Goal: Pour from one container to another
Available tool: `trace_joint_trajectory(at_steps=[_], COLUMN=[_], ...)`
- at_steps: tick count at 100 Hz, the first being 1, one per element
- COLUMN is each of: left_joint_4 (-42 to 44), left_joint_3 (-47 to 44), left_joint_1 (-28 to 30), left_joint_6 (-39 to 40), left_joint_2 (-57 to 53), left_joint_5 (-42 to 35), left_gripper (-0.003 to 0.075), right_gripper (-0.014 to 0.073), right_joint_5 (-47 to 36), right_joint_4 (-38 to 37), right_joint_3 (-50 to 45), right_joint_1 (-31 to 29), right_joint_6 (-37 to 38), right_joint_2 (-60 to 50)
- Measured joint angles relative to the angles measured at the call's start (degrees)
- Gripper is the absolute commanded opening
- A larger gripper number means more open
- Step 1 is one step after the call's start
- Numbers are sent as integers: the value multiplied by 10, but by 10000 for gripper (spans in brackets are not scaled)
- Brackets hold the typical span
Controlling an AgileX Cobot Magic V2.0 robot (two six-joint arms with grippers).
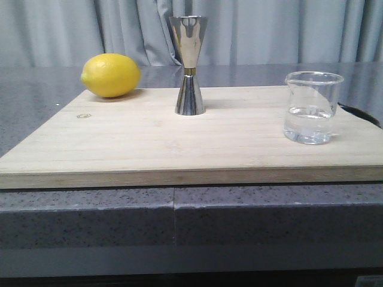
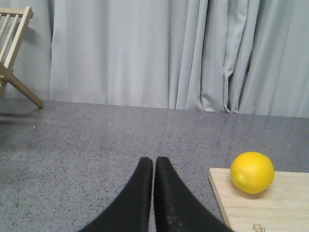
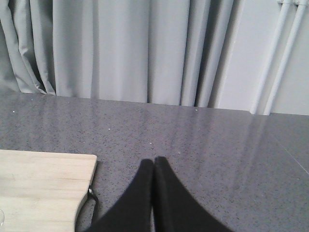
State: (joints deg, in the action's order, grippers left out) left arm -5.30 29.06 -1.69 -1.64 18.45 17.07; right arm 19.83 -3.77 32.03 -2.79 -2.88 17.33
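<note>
Grasping comes first: the right gripper (image 3: pixel 154 162), fingers pressed together over bare counter (image 3: pixel 217 145), must spread and take the beaker (image 1: pixel 312 107) low around its wall, lip turned toward the jigger (image 1: pixel 189 64). The beaker lies off to this gripper's inner side, on the cutting board (image 1: pixel 179 143) near its right edge, part-filled. The left gripper (image 2: pixel 153 162), also pressed together, idles beside the lemon (image 2: pixel 252 172). Open board between beaker and jigger gives room to tilt slowly.
</note>
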Motion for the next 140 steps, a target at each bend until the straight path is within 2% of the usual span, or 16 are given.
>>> trace_joint_trajectory(at_steps=[9, 16, 23, 31, 38, 45, 108, 116, 131, 140], left_joint_4=[0, 0, 7, 24, 35, 41, 38, 38, 38, 38], left_joint_3=[0, 0, 0, 0, 0, 0, 0, 0, 6, 26], left_joint_1=[0, 0, 0, 0, 0, 0, 0, 0, 0, 0], left_joint_6=[0, 0, 0, 0, 0, 0, 0, 0, 0, 0], left_joint_2=[0, 0, 0, 0, 0, 0, 0, 0, 1, 9], left_joint_5=[0, 0, 0, 0, 0, 0, -1, -1, 6, 31], left_gripper=[-20, 14, 124, 325, 471, 534, 462, 477, 558, 561], right_gripper=[-30, 68, 217, 390, 467, 478, 481, 510, 593, 600], right_joint_5=[0, 0, 0, 0, 0, 0, 1, 2, 18, 40], right_joint_4=[0, 0, 0, 0, 0, 0, 0, 0, 0, 3], right_joint_3=[0, 0, 0, 0, 0, 0, 0, 0, 0, 6], right_joint_1=[0, 0, 0, 0, 0, 0, 0, 0, 0, 0], right_joint_6=[0, 1, 1, 1, 1, 1, 1, 1, 1, 2], right_joint_2=[0, 0, 0, 0, 0, 0, 0, 0, 5, 17])
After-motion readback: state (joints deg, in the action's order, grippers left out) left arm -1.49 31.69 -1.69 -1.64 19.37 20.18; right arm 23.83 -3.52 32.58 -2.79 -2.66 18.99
